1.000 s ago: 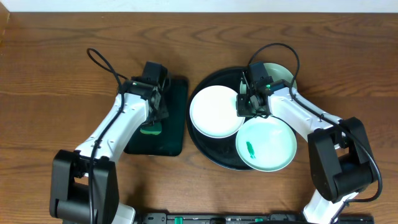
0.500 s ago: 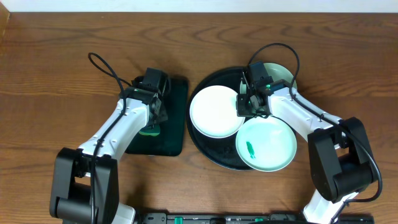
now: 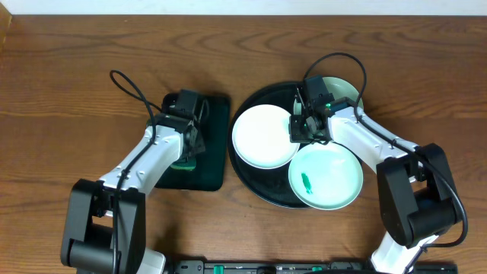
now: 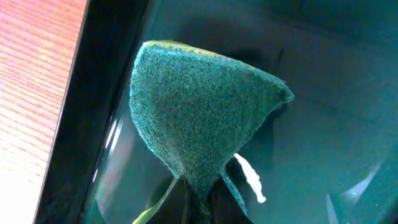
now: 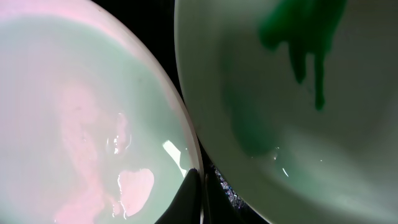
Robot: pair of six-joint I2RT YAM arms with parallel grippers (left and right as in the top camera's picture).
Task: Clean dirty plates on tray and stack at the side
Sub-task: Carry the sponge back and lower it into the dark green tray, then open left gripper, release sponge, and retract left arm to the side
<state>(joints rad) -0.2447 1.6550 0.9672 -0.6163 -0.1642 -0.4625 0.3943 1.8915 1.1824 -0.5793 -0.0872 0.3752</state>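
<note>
Plates (image 3: 262, 137), three in all, lie on the black tray (image 3: 251, 179), right of centre. Left of centre, the left gripper (image 3: 185, 151) hangs over the green tray (image 3: 217, 152), its fingers clamped on a folded green sponge (image 4: 199, 118). On the black tray: a clean white plate (image 3: 259, 129); the right gripper (image 3: 307, 128), low between plate rims, jaws shut; a smeared plate (image 3: 327, 179) in front; a third plate (image 3: 344, 88) behind, partly hidden by the arm.
</note>
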